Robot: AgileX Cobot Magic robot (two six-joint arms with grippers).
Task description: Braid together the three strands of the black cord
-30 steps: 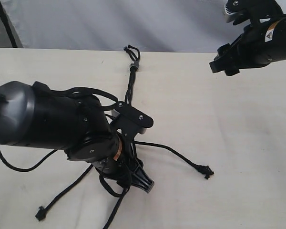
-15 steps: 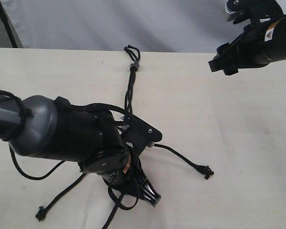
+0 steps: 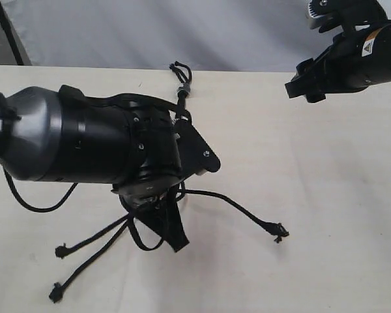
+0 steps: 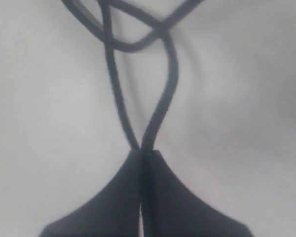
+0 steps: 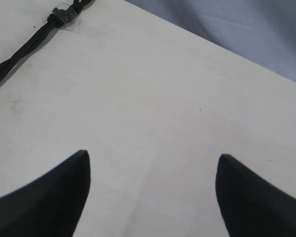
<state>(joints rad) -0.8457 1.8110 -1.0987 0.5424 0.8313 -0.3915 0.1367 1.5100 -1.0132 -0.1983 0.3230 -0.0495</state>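
Black cord (image 4: pixel 162 103) strands clamped in left gripper (image 4: pixel 140 154), jaws together; right gripper (image 5: pixel 153 157) jaws apart above table (image 5: pixel 153 98), away from strands.

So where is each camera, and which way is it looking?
Exterior view: up high, looking down at the table; shows the left arm, the right arm and the black cord.
Left wrist view: on the left arm, looking along the shut left gripper pinching the cord.
Right wrist view: on the right arm, looking down past the open right gripper at the table.
Shared: the grey band shows in the exterior and right wrist views.
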